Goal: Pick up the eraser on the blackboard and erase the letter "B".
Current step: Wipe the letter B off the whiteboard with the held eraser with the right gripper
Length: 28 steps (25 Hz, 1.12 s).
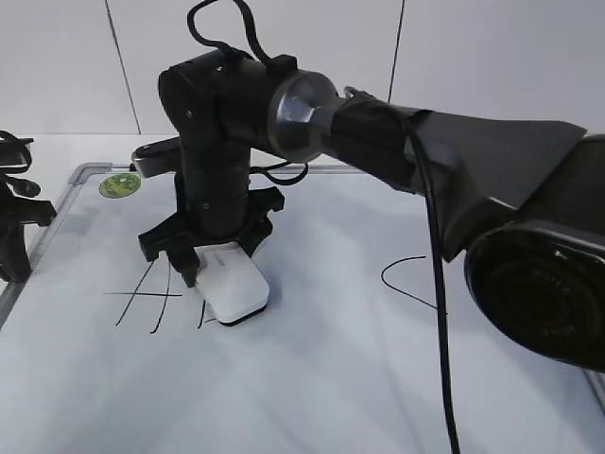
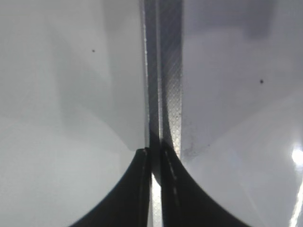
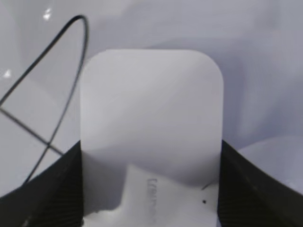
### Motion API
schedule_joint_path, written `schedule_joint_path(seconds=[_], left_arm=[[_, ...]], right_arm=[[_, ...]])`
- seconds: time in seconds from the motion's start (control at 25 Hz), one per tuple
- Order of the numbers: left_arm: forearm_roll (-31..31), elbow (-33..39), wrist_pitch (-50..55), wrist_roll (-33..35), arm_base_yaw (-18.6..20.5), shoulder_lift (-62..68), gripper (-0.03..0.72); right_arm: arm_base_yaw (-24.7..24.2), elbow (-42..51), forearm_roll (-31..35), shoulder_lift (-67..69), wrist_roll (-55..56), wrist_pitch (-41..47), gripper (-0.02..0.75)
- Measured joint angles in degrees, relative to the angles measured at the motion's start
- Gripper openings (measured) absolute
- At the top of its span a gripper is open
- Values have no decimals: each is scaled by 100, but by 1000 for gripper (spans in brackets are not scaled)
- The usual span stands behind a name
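Observation:
The white eraser (image 1: pixel 233 286) lies on the blackboard (image 1: pixel 331 378) with its dark underside down. My right gripper (image 1: pixel 219 257) is shut on its back end, reaching across from the right. In the right wrist view the eraser (image 3: pixel 151 109) fills the space between the two fingers (image 3: pixel 150 189). Black strokes (image 3: pixel 52 94) lie to its left; I cannot tell which letter. The letter "B" is mostly hidden by the eraser; a short stroke (image 1: pixel 201 317) shows at its left edge. My left gripper (image 1: pixel 14 270) is shut and empty (image 2: pixel 155 161) over the board's left frame (image 2: pixel 165 71).
The letter A (image 1: pixel 142 294) with its long crossbar is just left of the eraser. The open C (image 1: pixel 402 281) is to the right. A round green sticker (image 1: pixel 120 184) sits in the board's back left corner. My right arm spans the right half of the view.

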Motion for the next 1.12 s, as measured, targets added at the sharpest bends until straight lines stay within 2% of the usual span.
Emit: schedule_joint_path(seconds=[0.4,0.52,0.72,1.0,1.12], left_arm=[[-66,0,0,0,0,14,16],[-101,0,0,0,0,14,16],[-103,0,0,0,0,14,16],[-93,0,23,0,0,14,16],[-93,0,57,0,0,14,16]], right_arm=[[-683,-54,-282,62,14,-161,554],[-754,-54,-295,62,14,-171,554],[-585,-54,-345,71,-81,-171,554],[66,-66,-510,88,-314,-185,554],[157,-66,-510,88,-341,-188,554]])
